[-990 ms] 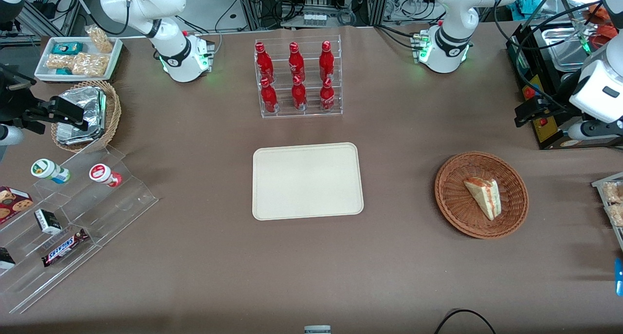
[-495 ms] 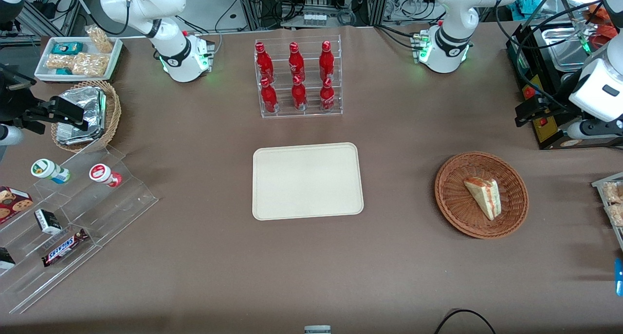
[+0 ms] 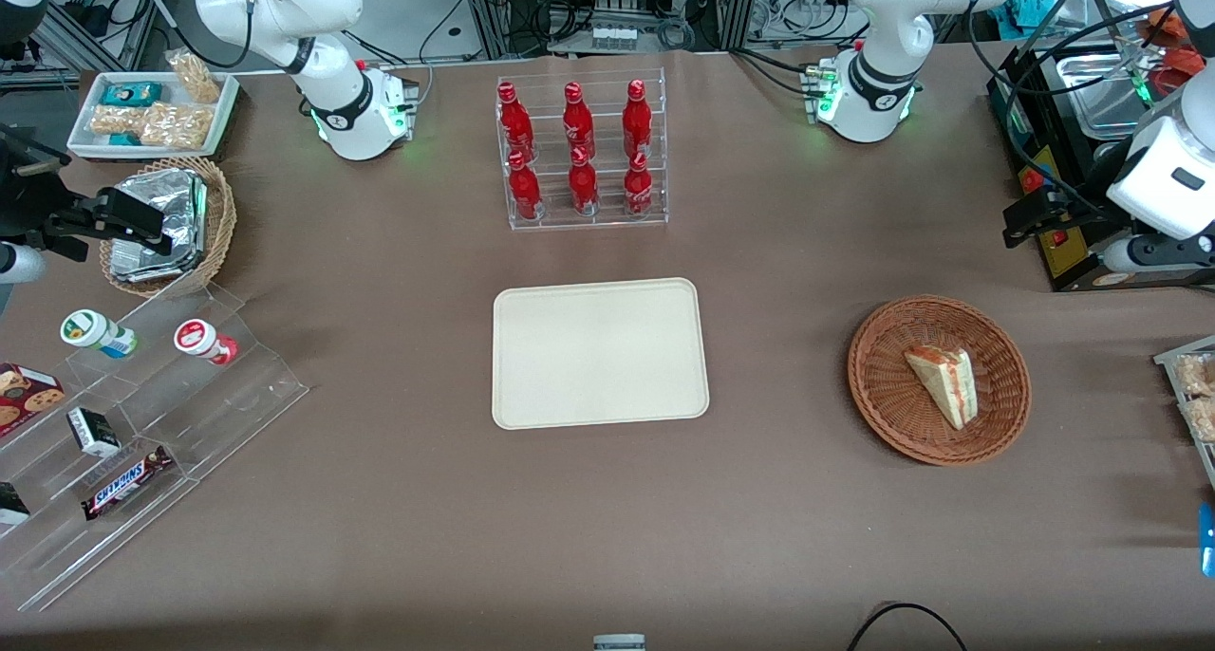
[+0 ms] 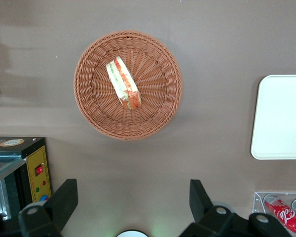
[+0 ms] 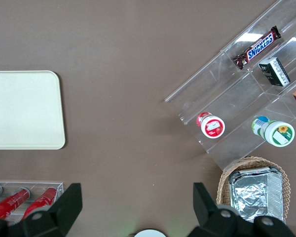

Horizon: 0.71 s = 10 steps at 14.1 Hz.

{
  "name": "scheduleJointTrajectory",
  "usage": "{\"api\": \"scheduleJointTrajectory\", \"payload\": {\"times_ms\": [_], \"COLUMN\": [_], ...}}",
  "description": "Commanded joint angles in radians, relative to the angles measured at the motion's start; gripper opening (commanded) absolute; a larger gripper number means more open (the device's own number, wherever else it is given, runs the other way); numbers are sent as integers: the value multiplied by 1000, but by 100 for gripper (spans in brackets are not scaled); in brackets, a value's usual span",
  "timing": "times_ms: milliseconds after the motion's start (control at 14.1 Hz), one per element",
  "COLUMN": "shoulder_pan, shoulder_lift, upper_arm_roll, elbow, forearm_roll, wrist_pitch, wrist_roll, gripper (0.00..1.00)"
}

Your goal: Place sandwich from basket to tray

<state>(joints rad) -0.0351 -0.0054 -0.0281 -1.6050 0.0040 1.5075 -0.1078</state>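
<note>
In the front view, the sandwich (image 3: 943,383) lies in the basket (image 3: 887,414), toward the working arm's end of the table. The tray (image 3: 600,353) is bare, probably waiting for it. The gripper (image 3: 1030,222) hangs high, farther from the camera than the basket.

In the left wrist view, the gripper (image 4: 132,198) has its fingers (image 4: 64,199) spread wide, holding nothing, above the table near the basket (image 4: 158,106) with the sandwich (image 4: 123,83).

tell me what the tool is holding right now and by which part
Nothing. The tool is open with bare table between its fingers, hanging high over the table, farther from the front camera than the basket. The sandwich lies untouched in the basket.
</note>
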Motion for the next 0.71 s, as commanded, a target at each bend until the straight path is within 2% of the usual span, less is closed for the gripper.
{"api": "scheduleJointTrajectory", "payload": {"times_ms": [0, 141, 354, 636], "shoulder_pan": [-9, -8, -8, 3], "shoulder_lift": [7, 24, 48, 77], "upper_arm_roll": [7, 7, 7, 14], "elbow": [-61, -122, -258, -423], "forearm_roll": [1, 13, 91, 94], "wrist_pitch": [5, 43, 251, 520], "wrist_roll": [16, 16, 14, 10], "gripper": [100, 100, 100, 100]}}
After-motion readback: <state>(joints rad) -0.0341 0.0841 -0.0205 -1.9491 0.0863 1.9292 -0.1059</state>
